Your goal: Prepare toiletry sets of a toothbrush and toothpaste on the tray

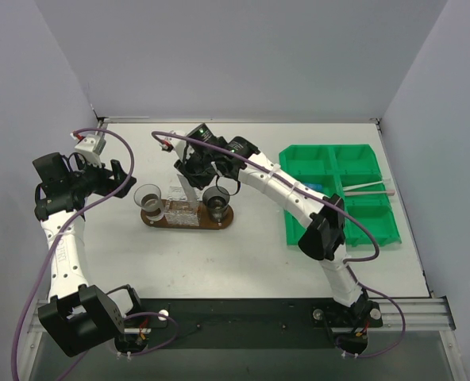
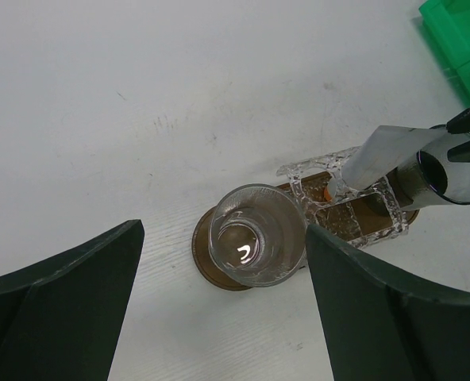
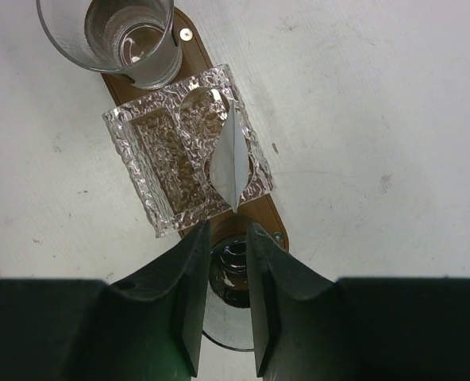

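The dark brown tray (image 1: 228,221) lies mid-table. It carries a clear cup (image 1: 148,199) at its left end, a second cup (image 1: 217,202) at its right end and a clear textured holder (image 3: 150,159) between them. A toothpaste tube (image 3: 233,157) stands cap-down in the holder, leaning, with its orange cap (image 2: 328,192) at the bottom. My right gripper (image 3: 227,232) hovers over the right cup, just clear of the tube's top edge; its jaws stand narrowly apart with nothing between them. A pale toothbrush (image 1: 367,189) lies across the green bin. My left gripper (image 2: 225,313) is wide open, above the table left of the tray.
The green sectioned bin (image 1: 364,161) sits at the right of the table, and a bit of blue (image 1: 317,188) shows inside it beside my right arm. The left cup (image 2: 257,235) stands between my left fingers' line of sight and the holder. Grey walls enclose the table.
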Robot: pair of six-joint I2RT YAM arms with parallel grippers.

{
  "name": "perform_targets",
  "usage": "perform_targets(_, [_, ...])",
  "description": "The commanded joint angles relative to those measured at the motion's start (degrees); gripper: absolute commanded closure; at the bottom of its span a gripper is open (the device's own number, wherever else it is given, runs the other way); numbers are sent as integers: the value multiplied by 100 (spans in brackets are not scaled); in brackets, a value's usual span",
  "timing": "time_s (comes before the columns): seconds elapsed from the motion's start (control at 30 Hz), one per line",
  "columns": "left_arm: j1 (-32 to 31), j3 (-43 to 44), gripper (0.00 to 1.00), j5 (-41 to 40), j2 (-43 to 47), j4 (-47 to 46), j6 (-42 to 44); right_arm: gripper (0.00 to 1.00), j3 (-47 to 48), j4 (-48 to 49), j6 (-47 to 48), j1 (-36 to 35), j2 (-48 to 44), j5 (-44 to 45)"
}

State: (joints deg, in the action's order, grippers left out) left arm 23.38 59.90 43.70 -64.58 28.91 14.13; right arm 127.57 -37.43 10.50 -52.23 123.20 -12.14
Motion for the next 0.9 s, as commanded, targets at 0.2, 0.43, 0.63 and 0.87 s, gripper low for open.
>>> perform_targets(0.2, [35,119,6,666,-2,-236,-139,63,31,60,110,-42,-578,203])
perform_targets(0.43, [35,127,6,648,24,-227,-112,49,295,60,233,-42,-341,221])
perform_targets(0.63, [35,136,6,639,-29,-245,-121,47,505,60,233,-24,-68,116])
perform_targets(0.87, [35,136,6,578,-64,-254,-86,46,725,78,303,2,231,45])
